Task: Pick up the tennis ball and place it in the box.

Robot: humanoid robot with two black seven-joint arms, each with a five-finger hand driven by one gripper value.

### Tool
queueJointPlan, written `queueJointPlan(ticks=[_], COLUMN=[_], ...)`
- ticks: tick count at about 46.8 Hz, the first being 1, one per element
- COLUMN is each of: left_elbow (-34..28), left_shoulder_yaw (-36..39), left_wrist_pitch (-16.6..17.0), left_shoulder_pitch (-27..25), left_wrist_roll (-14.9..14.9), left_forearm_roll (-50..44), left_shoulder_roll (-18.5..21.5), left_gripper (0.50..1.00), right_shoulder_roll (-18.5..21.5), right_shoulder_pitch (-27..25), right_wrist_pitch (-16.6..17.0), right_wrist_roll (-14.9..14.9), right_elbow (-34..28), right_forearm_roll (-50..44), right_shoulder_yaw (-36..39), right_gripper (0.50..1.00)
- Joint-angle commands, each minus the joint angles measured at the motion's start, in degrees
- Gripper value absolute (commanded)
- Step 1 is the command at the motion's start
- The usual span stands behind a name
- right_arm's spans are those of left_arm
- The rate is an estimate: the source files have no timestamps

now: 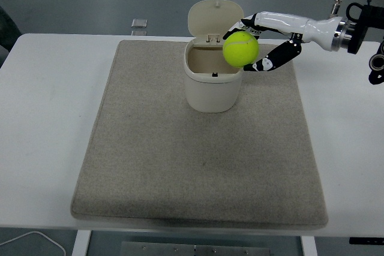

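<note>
The tennis ball (240, 49) is clasped in the right hand (259, 43), held above the box (213, 82) rim at its 2 o'clock edge; the opening lies toward 8 o'clock.

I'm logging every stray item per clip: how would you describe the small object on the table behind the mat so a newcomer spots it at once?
Start at the beige mat on the white table, then look just past its far-left corner. There lies a small flat squarish object, greyish and too small to identify. It is the only loose thing off the mat, left of the cream box with its raised lid.
</note>
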Motion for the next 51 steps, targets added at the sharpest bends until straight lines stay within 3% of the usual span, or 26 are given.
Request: queueJointPlan(ticks=[1, 10, 13, 21, 28, 32, 36, 46, 51], left_elbow=[0.0, 0.0, 0.0, 0.0, 0.0, 0.0, 0.0, 0.0, 0.0], left_shoulder_yaw=[0.0, 0.0, 0.0, 0.0, 0.0, 0.0, 0.0, 0.0, 0.0], left_wrist_pitch=[0.0, 0.0, 0.0, 0.0, 0.0, 0.0, 0.0, 0.0, 0.0], left_shoulder_pitch=[0.0, 0.0, 0.0, 0.0, 0.0, 0.0, 0.0, 0.0, 0.0], left_wrist_roll=[0.0, 0.0, 0.0, 0.0, 0.0, 0.0, 0.1, 0.0, 0.0], left_forearm_roll=[0.0, 0.0, 0.0, 0.0, 0.0, 0.0, 0.0, 0.0, 0.0], left_shoulder_roll=[0.0, 0.0, 0.0, 0.0, 0.0, 0.0, 0.0, 0.0, 0.0], left_gripper=[0.992, 0.990, 0.992, 0.990, 0.992, 0.992, 0.992, 0.992, 0.992], right_shoulder_roll=[1.0, 2.8, 3.3, 5.5, 6.9, 7.1, 7.2, 7.2, 7.2], right_shoulder_pitch=[0.1, 0.3, 0.3, 0.2, 0.1, 0.1, 0.0, -0.1, -0.3], right_wrist_pitch=[0.0, 0.0, -0.1, -0.1, -0.1, -0.2, -0.1, -0.3, -0.7], right_wrist_roll=[-0.3, -1.5, -2.3, -2.9, -2.9, -3.6, -4.0, -4.0, -4.0], right_elbow=[-0.3, -2.3, -2.7, -4.2, -5.1, -5.2, -5.7, -6.3, -6.3], right_forearm_roll=[0.0, 0.1, 0.1, 0.2, 0.2, 0.2, 0.2, 0.2, 0.2], right_shoulder_yaw=[-0.1, -0.1, -0.1, -0.1, -0.2, -0.2, -0.2, -0.1, -0.1], right_gripper=[0.500, 0.500, 0.527, 0.543, 0.619, 0.711, 0.725, 0.852, 0.860])
